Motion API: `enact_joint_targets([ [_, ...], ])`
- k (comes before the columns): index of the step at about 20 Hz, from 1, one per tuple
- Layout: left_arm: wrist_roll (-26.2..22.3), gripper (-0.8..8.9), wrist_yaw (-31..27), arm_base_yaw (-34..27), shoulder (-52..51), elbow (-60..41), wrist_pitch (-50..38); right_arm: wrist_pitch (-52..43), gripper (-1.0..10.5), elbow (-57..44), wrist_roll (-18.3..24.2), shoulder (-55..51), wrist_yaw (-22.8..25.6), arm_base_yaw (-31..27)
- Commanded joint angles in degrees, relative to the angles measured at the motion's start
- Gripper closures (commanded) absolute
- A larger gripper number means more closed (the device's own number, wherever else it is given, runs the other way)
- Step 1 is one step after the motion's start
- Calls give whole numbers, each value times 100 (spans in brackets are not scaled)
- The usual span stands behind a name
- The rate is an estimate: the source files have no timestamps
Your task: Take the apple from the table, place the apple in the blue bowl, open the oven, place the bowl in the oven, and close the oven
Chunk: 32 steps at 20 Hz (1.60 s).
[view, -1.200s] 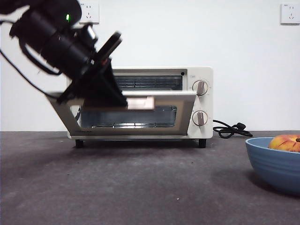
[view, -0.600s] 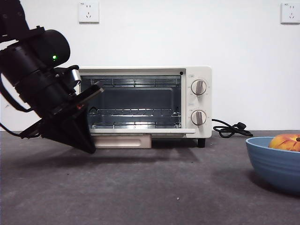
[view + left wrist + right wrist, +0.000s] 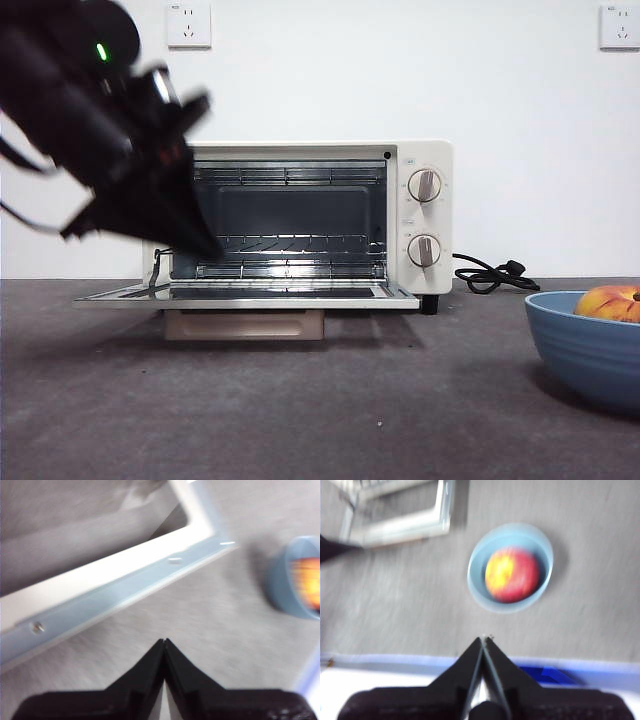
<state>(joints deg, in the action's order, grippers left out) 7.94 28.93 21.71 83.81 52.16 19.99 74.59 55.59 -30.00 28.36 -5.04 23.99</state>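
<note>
Risk lies in the left gripper [image 3: 164, 642], jaws closed and empty above the oven [image 3: 420, 210] door [image 3: 245, 295], clipping it while clearing.

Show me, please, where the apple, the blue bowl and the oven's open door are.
apple [image 3: 512, 574], right wrist view, middle of its top.
blue bowl [image 3: 590, 350], front view, ridged outer wall.
oven door [image 3: 250, 297], front view, front edge of lowered door.
</note>
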Motion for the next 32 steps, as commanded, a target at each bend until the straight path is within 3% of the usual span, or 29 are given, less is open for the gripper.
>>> enact_joint_targets([
  [1,-116,820,157,9,-581,0,424,111,951,-11,-267,155,15,4],
  [5,-378,820,160,9,-1694,0,1058,37,944,-216,-256,535,455,4],
  [12,-566,820,155,7,-2865,0,1875,-1097,924,-1294,-529,1307,485,-118],
  [14,-699,820,155,9,-3067,0,2181,-1473,796,-1386,-605,1596,457,-341],
  [20,-970,820,153,-2,-3388,0,2660,-1912,754,-1388,-227,2551,466,-975],
  [23,-1029,820,153,-2,-3405,0,2758,-2295,753,-1386,-190,3001,173,-1161],
  [32,-1163,820,153,-2,-3405,0,2846,-2594,752,-1386,-85,4037,380,-1207],
])
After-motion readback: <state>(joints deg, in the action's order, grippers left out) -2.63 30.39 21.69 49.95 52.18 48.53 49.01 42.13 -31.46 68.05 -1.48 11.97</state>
